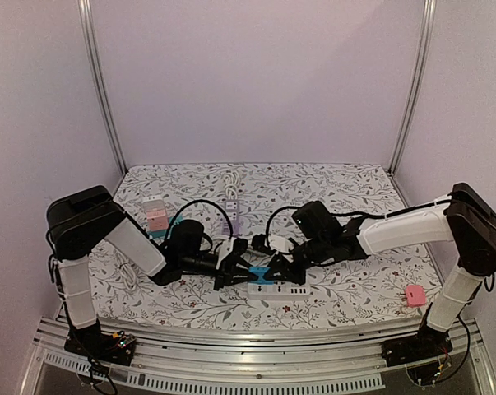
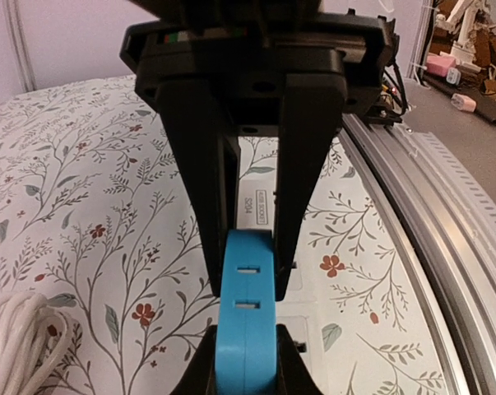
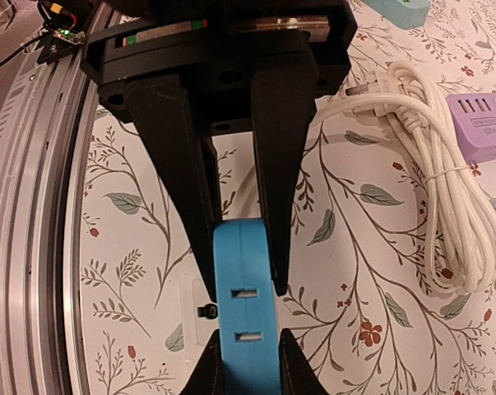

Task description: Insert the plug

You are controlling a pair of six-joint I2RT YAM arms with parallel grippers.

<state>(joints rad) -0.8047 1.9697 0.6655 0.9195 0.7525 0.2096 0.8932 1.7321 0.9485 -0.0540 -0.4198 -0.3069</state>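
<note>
Both grippers are meeting over the middle of the mat (image 1: pixel 346 185), and the blue plug (image 1: pixel 258 273) is sitting right between them, just above the white strip (image 1: pixel 280 290). The left gripper (image 2: pixel 249 284) is pinching the plug's flat sides, and the right gripper (image 3: pixel 246 280) is pinching it too, from the opposite end. I'm reading the plug as light, hard plastic, smooth enough to twist in a loose hold, so those broad flat faces look like the place to grip. Both arms are reaching inward, forearms low, wrists pitching down nose to nose. The prongs are hidden.
</note>
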